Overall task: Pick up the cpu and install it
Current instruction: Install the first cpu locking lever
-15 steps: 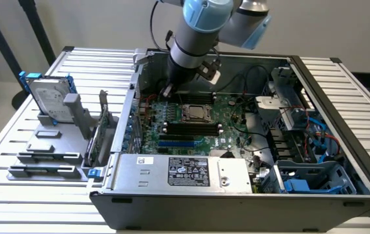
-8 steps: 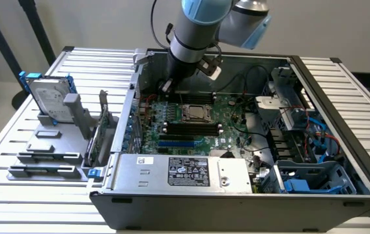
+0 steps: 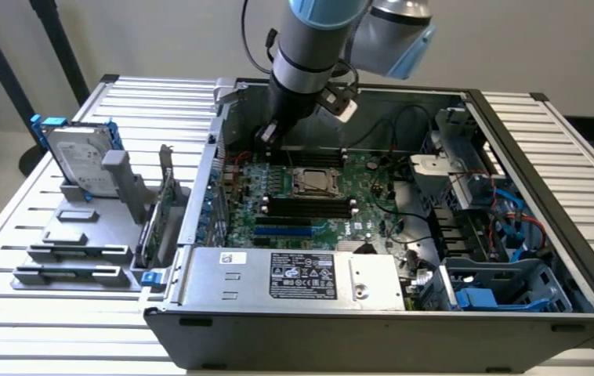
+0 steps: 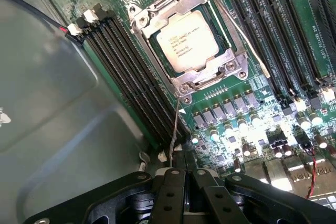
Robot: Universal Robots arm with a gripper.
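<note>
The tool [image 4: 182, 167] has its fingers pressed together with nothing visibly pinched, low over the motherboard [image 4: 251, 88] inside the open computer case [image 3: 308, 341]. A thin metal lever [image 4: 173, 124] runs from the socket frame [image 4: 207, 77] toward the fingertips; contact cannot be told. Beyond it, the cpu [image 4: 187, 41] lies flat in the socket, between rows of black memory slots [image 4: 131, 72].
</note>
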